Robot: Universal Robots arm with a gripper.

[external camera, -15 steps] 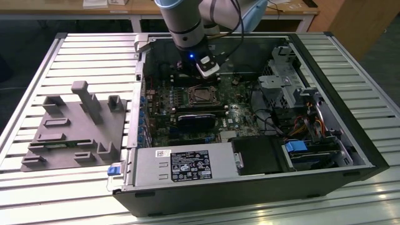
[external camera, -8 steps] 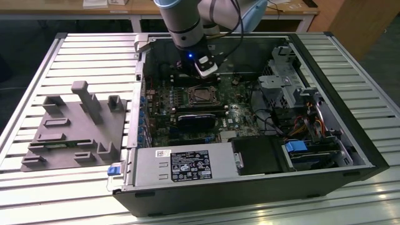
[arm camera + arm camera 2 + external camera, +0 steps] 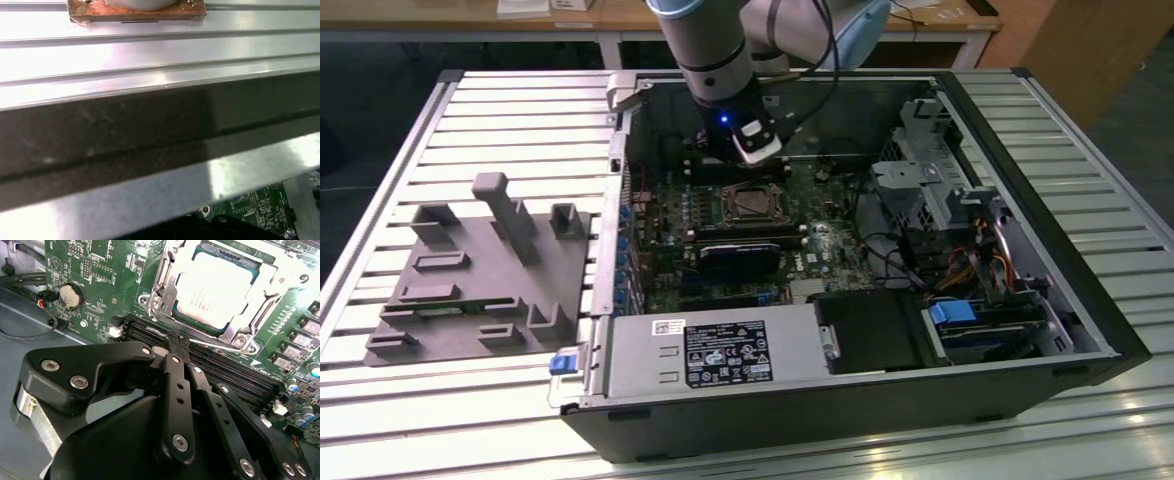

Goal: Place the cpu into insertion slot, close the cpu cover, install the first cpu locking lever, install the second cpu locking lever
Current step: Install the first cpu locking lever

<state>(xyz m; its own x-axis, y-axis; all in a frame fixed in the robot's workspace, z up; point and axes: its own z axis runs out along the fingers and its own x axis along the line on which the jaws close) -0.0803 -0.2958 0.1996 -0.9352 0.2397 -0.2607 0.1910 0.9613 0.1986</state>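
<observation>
So, cpu (image 3: pixel 218 287) seated and cpu cover (image 3: pixel 272 279) down
Gripper (image 3: pixel 172 346) fingers (image 3: pixel 177 375) pinched together at a wire locking lever (image 3: pixel 220 346) beside it; I'd guess levers aren't latched yet.

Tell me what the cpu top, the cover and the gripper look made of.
The cpu: metal top, dull silver-grey, with a soft, even sheen.
The cover: thin sheet metal, bright silver, with sharp glints along its bent edges.
The gripper: matte black links with silver fasteners. It could be coated metal or hard plastic; the look leaves it open.
</observation>
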